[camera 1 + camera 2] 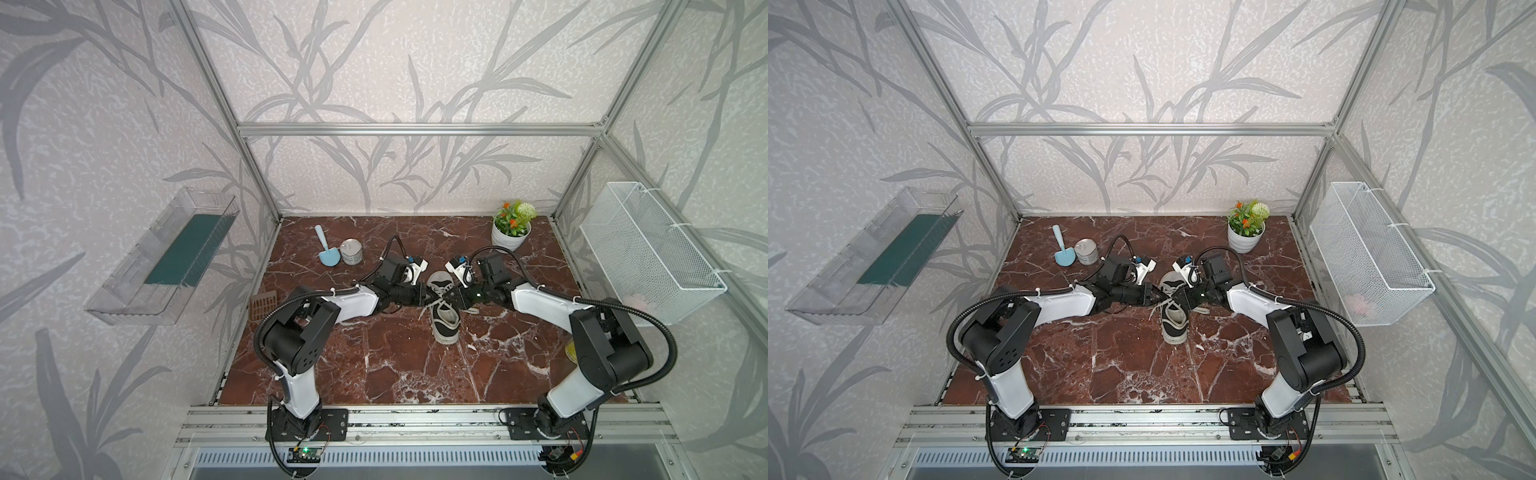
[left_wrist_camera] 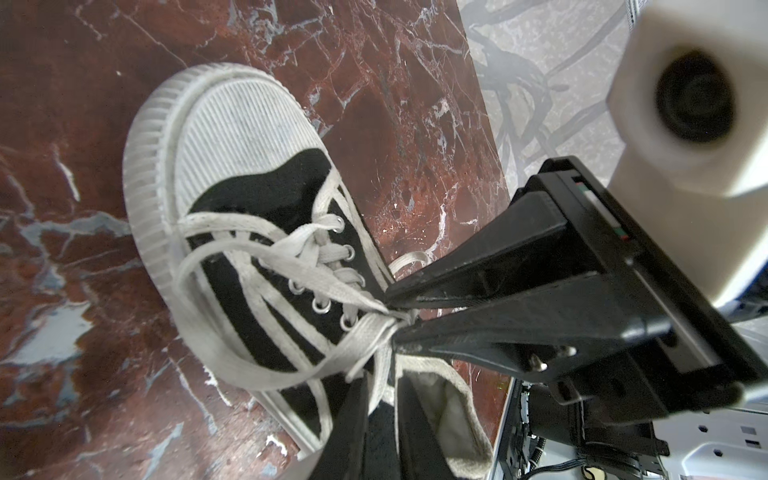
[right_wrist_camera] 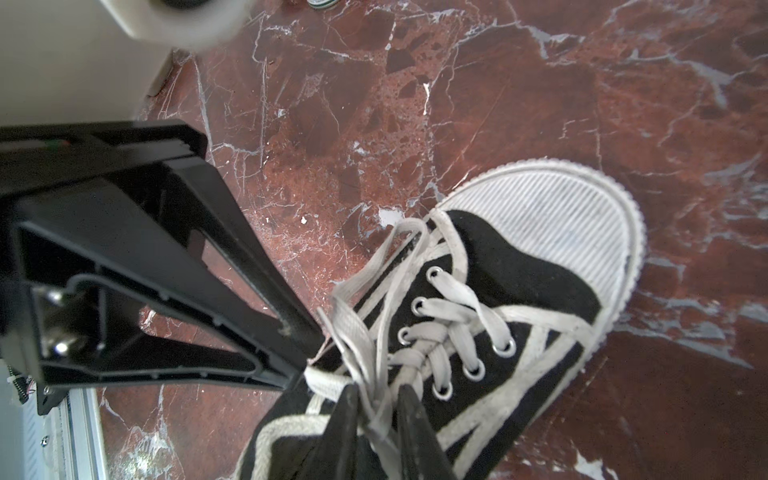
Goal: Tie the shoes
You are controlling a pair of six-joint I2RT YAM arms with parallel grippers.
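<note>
Black canvas shoe (image 1: 445,328) with a white ribbed toe cap and sole sits mid-desk (image 1: 374,365), sole down. Toe points toward the back wall, heel toward the arm bases. Desk surface is red-brown marble pattern.

Both hands meet over the shoe's top eyelets, tips almost touching each other.
- left hand (image 3: 306,369): narrow, tips pinched on a strand of the white laces (image 3: 440,332), coming in from the left side of the shoe.
- right hand (image 2: 397,321): narrow too, tips clamped on a lace strand from the right side.
- each wrist view shows a flat lace running up between that arm's own fingers.
- laces cross and twist once over the middle eyelets. A slack loop hangs over one side of the shoe and one end lies on the desk beside it.

Writing:
- dark marking inside the shoe's heel in both top views, too small to read.
- can (image 1: 351,251) at the back left has a label band, text not legible.

Elsewhere:
- blue trowel (image 1: 327,253) just beside the can.
- plant pot (image 1: 512,235) at the back right.
- wire basket (image 1: 648,257) on the right wall.
- clear tray (image 1: 158,257) on the left wall.

All are well apart from the shoe.
</note>
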